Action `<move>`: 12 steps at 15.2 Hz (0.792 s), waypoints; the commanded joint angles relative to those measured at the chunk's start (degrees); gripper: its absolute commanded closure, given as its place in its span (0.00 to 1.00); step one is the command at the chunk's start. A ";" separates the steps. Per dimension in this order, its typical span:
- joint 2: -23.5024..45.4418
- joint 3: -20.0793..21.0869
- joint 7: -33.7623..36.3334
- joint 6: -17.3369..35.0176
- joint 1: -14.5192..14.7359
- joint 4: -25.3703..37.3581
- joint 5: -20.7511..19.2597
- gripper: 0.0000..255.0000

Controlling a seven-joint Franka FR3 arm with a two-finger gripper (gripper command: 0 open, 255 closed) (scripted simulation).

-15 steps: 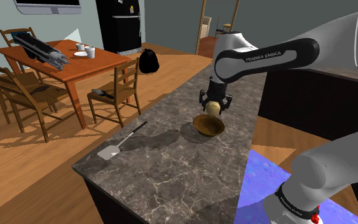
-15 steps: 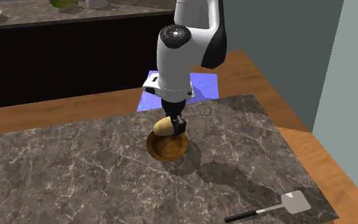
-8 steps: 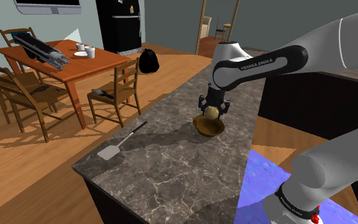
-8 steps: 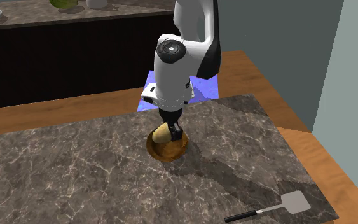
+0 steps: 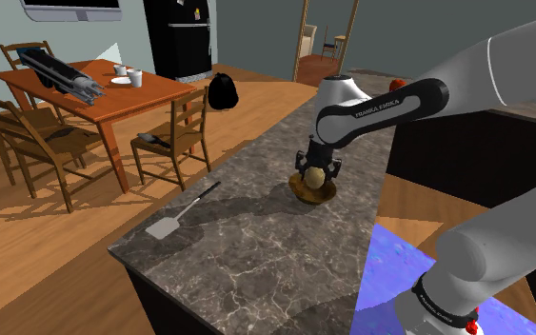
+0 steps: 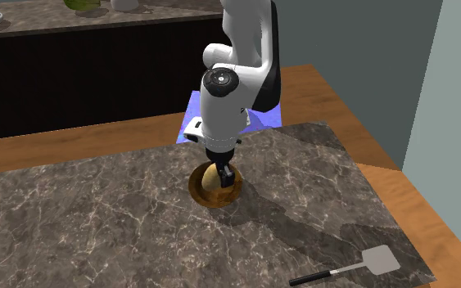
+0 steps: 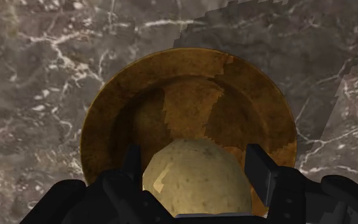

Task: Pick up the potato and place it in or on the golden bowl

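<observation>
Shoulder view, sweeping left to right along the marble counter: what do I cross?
spatula → golden bowl, with the potato clasped in the gripper low over the bowl, so it has no separate place in the order.

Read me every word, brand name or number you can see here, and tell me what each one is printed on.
"FRANKA EMIKA": white letters on the dark section of the arm, in the shoulder view.
Small white lettering on the dark joint near the stand: too small to read.
Nothing else can be read.
</observation>
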 commanded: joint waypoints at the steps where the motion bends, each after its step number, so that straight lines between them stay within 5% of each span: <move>1: 0.04 0.03 0.03 0.14 0.01 -0.08 -0.01 1.00; 5: 0.04 0.03 0.04 0.14 0.01 -0.08 -0.01 1.00; 6: 0.04 0.03 0.03 0.14 0.01 -0.08 -0.01 0.00; 12: -1.14 -0.28 -0.32 -2.01 0.16 0.97 0.40 0.00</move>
